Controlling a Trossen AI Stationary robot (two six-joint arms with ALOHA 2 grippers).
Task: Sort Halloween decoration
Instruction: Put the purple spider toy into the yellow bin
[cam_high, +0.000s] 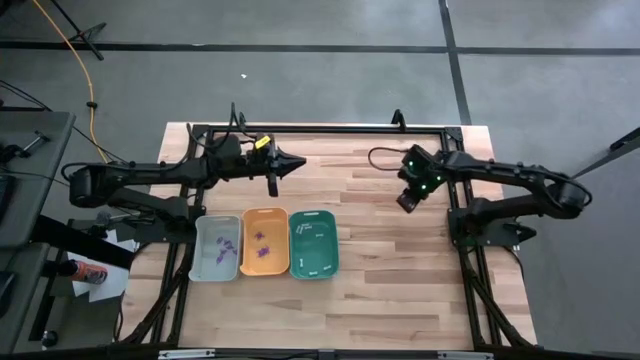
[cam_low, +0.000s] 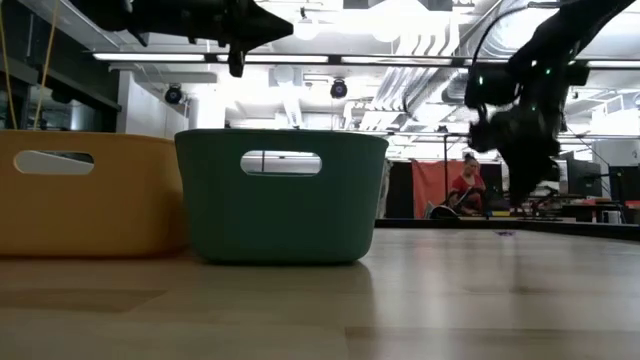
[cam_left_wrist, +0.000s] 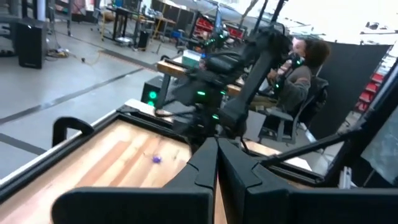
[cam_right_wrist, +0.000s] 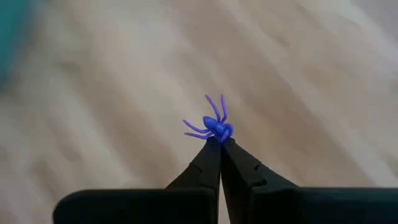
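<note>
My right gripper (cam_right_wrist: 220, 144) is shut on a small purple spider (cam_right_wrist: 213, 126). In the high view it (cam_high: 406, 203) hovers over the table's right half, right of the trays. Another small purple piece (cam_left_wrist: 156, 158) lies on the wood below the right arm and also shows in the low view (cam_low: 505, 232). My left gripper (cam_high: 297, 163) is shut and holds nothing, raised beyond the far ends of the trays. The grey tray (cam_high: 203, 250) and the orange tray (cam_high: 250, 245) hold purple pieces. The teal tray (cam_high: 330, 245) is empty. My right gripper pinches the purple spider by its body (cam_right_wrist: 219, 132) between the free ends of its two fingers. The legs (cam_right_wrist: 211, 107) stick out beyond the fingertips. The spider is lifted clear of the wooden table.
The three trays stand side by side at the table's near left: grey, orange, teal. A dark metal frame (cam_high: 320, 130) runs along the table's far edge and sides. Bare wood (cam_high: 390, 260) lies between the teal tray and the right arm's base. A person (cam_left_wrist: 301, 68) sits beyond the table.
</note>
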